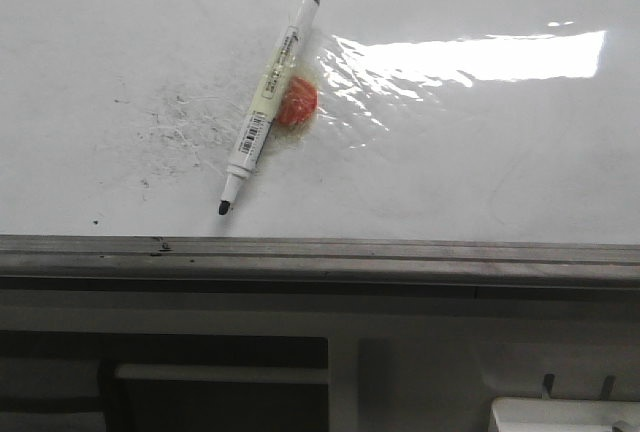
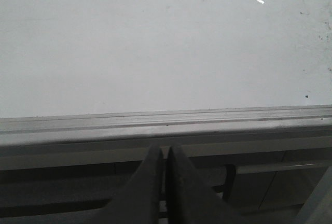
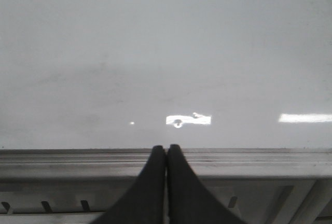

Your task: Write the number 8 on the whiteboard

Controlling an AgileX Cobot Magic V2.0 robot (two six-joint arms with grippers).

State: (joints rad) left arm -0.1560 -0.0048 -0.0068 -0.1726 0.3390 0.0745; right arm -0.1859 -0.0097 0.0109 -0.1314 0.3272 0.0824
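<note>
The whiteboard [image 1: 450,172] lies flat, glossy white, with a grey metal edge rail [image 1: 320,257] along its near side. A white marker [image 1: 265,102] with a yellow-green label and bare black tip lies on it, tip toward the rail, resting against a small red-orange round piece [image 1: 297,103]. No number 8 shows on the board. My left gripper [image 2: 165,149] is shut and empty, near the rail [image 2: 166,128]. My right gripper [image 3: 166,148] is shut and empty, its tips over the rail [image 3: 249,164]. Neither gripper shows in the front view.
Grey speckled smudge marks [image 1: 180,127] lie left of the marker. Bright glare [image 1: 470,57] crosses the board's right part. Below the rail is the grey table frame with dark openings [image 1: 220,392] and a white box corner [image 1: 560,414] at the bottom right.
</note>
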